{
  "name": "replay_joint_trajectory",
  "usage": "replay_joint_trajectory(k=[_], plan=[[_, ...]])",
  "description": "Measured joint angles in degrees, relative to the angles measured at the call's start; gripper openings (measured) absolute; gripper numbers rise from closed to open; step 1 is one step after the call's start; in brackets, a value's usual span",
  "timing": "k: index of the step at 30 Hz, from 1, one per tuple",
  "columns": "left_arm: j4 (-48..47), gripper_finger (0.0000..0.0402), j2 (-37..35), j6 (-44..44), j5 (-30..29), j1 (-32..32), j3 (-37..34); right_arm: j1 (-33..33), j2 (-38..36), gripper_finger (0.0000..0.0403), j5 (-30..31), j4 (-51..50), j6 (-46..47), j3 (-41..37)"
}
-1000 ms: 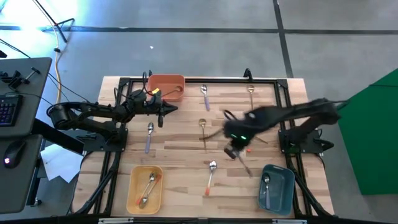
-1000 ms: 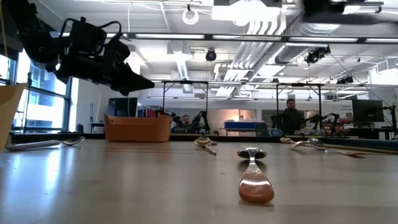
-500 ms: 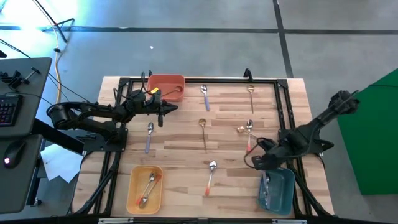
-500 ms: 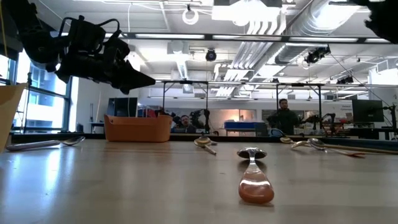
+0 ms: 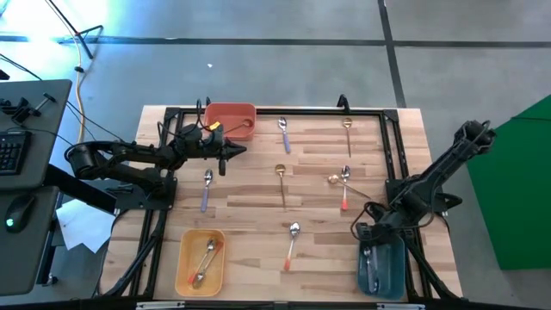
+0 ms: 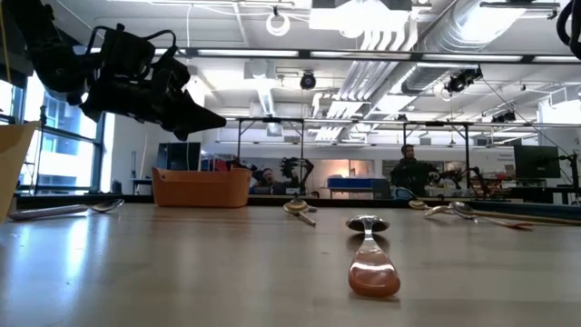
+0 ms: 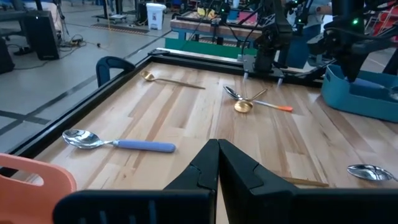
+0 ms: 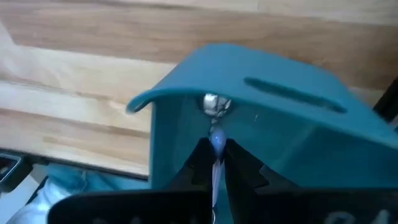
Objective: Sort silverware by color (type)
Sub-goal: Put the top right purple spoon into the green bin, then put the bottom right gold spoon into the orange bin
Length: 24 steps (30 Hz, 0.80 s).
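Right gripper (image 8: 214, 163): fingers all but closed on a purple-handled spoon (image 8: 215, 142), its handle nipped between the tips, bowl end hanging inside the teal bin (image 8: 261, 118). In the high view this gripper (image 5: 372, 234) sits at the bin's upper rim, lower right of frame; a second ago it was over mid-table, so the carry is complete and release is, in my judgement, next (spoon not yet let go). Left gripper (image 5: 231, 151) shut and empty, unmoved beside the red bin (image 5: 229, 111), upper centre-left. Loose spoons remain on the table (image 5: 250, 198); the yellow bin (image 5: 184, 277) holds two.
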Motion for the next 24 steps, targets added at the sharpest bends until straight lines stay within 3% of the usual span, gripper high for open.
replay_joint_trajectory(k=[6, 12, 15, 18, 24], plan=[[-0.14, 0.0, 0.0, -1.15, 0.01, 0.0, 0.0, 0.0, 0.02, 0.0021, -0.15, -2.66, -1.61, 0.0], [-0.06, 0.0, 0.0, -1.12, 0.01, 0.0, 0.0, -0.22, 0.02, 0.01, 0.12, -3.74, -6.77, 0.0], [-0.03, 0.0, 0.0, -1.1, 0.01, 0.0, 0.0, -0.35, 0.02, 0.0121, 3.19, -3.73, -10.29, 0.0], [0.01, 0.0, 0.0, -1.24, 0.0, 0.0, 0.0, -0.37, 0.45, 0.0109, 7.75, -3.17, -14.07, 0.0], [0.12, 0.0, 0.0, -2.23, -0.01, 0.0, 0.0, -0.37, 3.44, 0.0015, 11.1, -0.75, -21.13, 0.0]])
